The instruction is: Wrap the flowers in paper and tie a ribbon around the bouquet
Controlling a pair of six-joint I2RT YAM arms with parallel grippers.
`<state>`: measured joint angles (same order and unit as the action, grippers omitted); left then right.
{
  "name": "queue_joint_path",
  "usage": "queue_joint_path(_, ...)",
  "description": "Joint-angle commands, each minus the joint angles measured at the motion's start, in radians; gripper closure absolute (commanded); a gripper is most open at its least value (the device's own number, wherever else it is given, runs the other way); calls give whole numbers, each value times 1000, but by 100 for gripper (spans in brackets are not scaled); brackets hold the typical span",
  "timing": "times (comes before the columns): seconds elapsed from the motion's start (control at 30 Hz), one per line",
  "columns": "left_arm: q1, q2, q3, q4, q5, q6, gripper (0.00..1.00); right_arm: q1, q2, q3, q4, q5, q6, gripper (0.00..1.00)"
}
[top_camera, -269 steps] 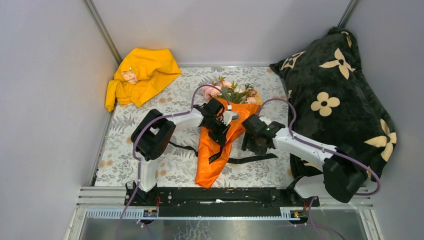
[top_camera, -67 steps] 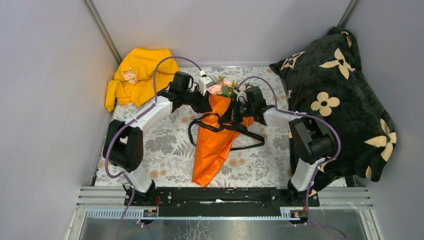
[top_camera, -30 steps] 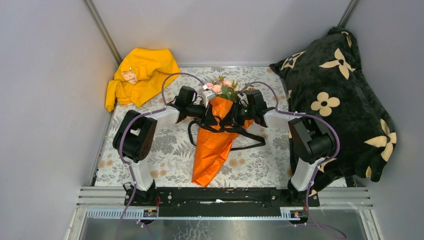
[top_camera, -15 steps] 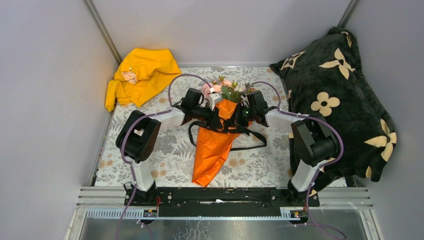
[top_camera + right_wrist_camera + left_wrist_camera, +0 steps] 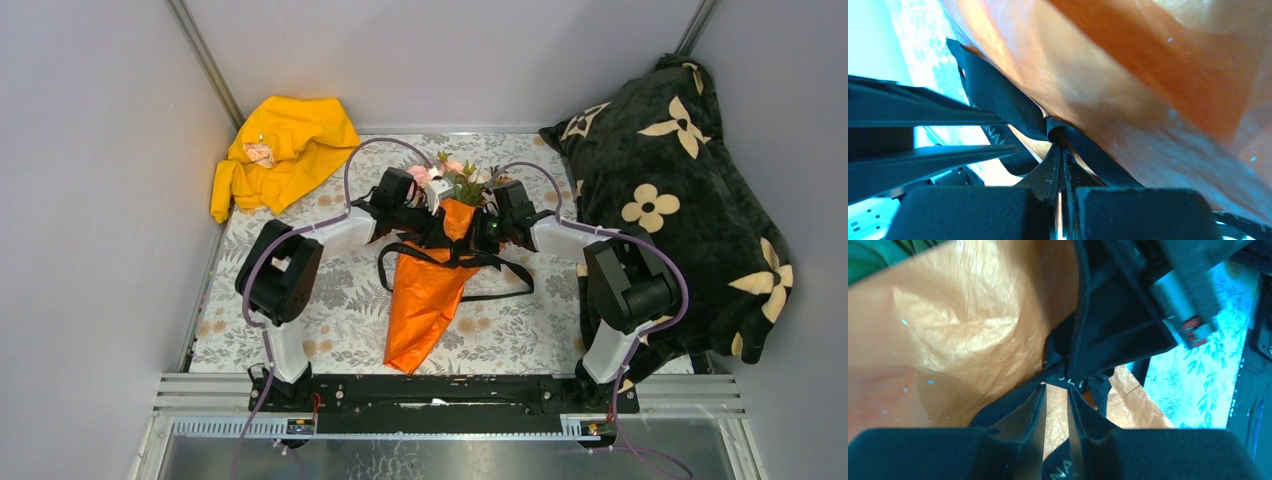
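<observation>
— Right claw point(image 5: 1058, 150): how does it stand?
— Pressed together. It pinches the ribbon point(image 5: 998, 106) just below the knot point(image 5: 1054, 129), hard against the paper point(image 5: 1158, 100).
— And the left claw point(image 5: 1057, 387)?
— A slit of paper shows between its fingers point(image 5: 1023, 412), and their tips sit at the knot. I cannot tell whether they nip it. The right claw's black body fills the view just beyond.
— Now the rest, biggest first.
— The table point(image 5: 352, 291) is leaf-printed and runs from the near rail to the far edge. The pillow point(image 5: 680, 200), black with cream flower shapes, is heaped along the table's right side.
— Next?
— The cloth point(image 5: 285, 150) is yellow and crumpled. It lies in the far left corner, well apart from both claws.
— And the paper?
— It is orange and rolled into a cone, lying mid-table. Its point faces the near edge and its mouth faces the far edge. The claws meet at its upper part, one from each side.
— The flowers point(image 5: 455, 180)?
— Pink heads and green leaves stick out of the cone's mouth, just beyond the claws.
— The ribbon, last.
— It is black with gold letters. It crosses the cone below the mouth and is knotted against the paper. Its slack lies on the table in a loop on either side of the cone.
</observation>
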<state>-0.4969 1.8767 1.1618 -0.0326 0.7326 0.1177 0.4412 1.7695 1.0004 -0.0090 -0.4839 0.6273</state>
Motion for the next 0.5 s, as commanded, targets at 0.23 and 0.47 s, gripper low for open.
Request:
queue_joint_path(0.23, -23, 30, 132, -30, -79, -69, 65, 2, -35, -19, 72, -45, -32, 100)
queue_joint_path(0.47, -60, 109, 155, -47, -95, -44, 63, 2, -34, -31, 87, -56, -28, 100)
